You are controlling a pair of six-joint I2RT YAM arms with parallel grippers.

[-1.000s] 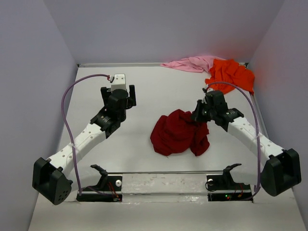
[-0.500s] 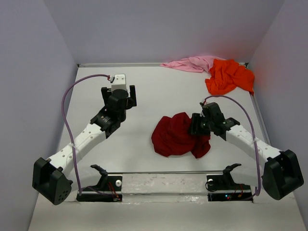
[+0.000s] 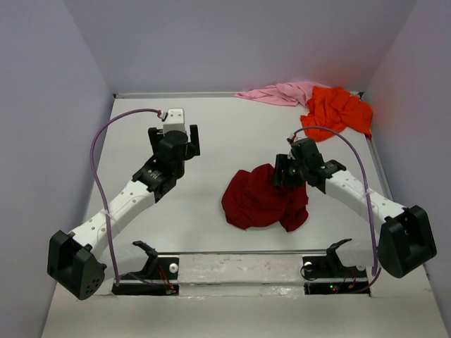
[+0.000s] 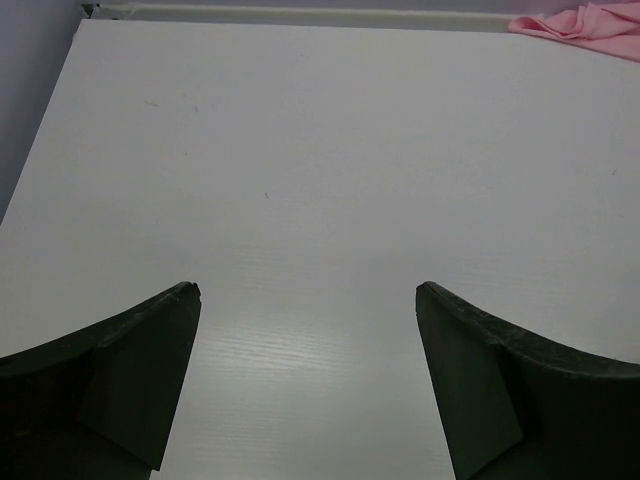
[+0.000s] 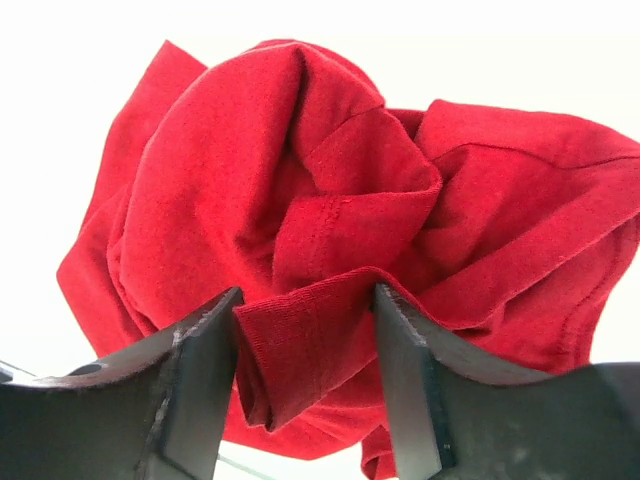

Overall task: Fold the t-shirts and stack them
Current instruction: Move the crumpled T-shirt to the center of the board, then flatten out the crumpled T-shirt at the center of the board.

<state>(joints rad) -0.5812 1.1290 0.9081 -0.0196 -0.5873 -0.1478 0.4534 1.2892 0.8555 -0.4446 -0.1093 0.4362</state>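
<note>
Closing on a fold of the crumpled red shirt, the right claw sits mid-table. Left claw stands wide open over the table's left half, holding nothing. Orange shirt and pink shirt lie touching at the far right corner.

Bright, even, soft-shadowed light; the table blows out white in the right wrist view.

Dark red t-shirt, plain, with matching red stitching; bright orange t-shirt and pale pink t-shirt, both plain. Table white with faint pale grain. Walls pale lilac. Left arm and right arm: white links, black joints. Cables purple; bases black.
</note>
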